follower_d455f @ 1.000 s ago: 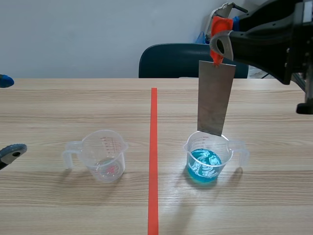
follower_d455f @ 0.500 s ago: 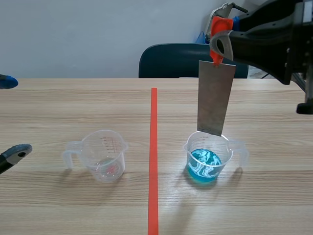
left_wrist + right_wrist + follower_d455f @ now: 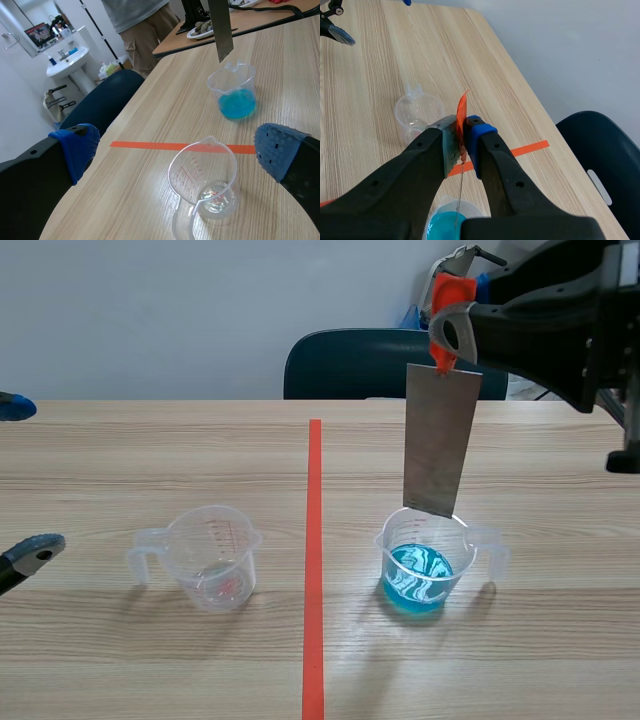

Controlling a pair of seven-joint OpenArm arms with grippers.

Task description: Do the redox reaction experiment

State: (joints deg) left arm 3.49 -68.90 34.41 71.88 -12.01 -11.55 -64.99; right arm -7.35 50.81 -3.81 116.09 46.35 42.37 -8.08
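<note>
A grey metal strip (image 3: 440, 440) with an orange tab at its top hangs upright from my right gripper (image 3: 447, 328), which is shut on the tab. Its lower end sits just above the rim of a clear cup of blue liquid (image 3: 425, 565) right of the red tape line. In the right wrist view the strip (image 3: 460, 185) shows edge-on below my gripper (image 3: 462, 131), over the blue cup (image 3: 445, 220). A second clear cup (image 3: 213, 558), nearly empty, stands left of the line. My left gripper (image 3: 175, 145) is open, with the nearly empty cup (image 3: 204, 187) just ahead and the blue cup (image 3: 234, 90) farther off.
A dark blue chair (image 3: 370, 365) stands behind the table's far edge. In the left wrist view a person (image 3: 142, 25) stands past the table, near another table with dishes (image 3: 200, 31).
The metal strip has stayed still, its lower end at the same height above the blue cup. The left gripper shifted a little to the right early on.
</note>
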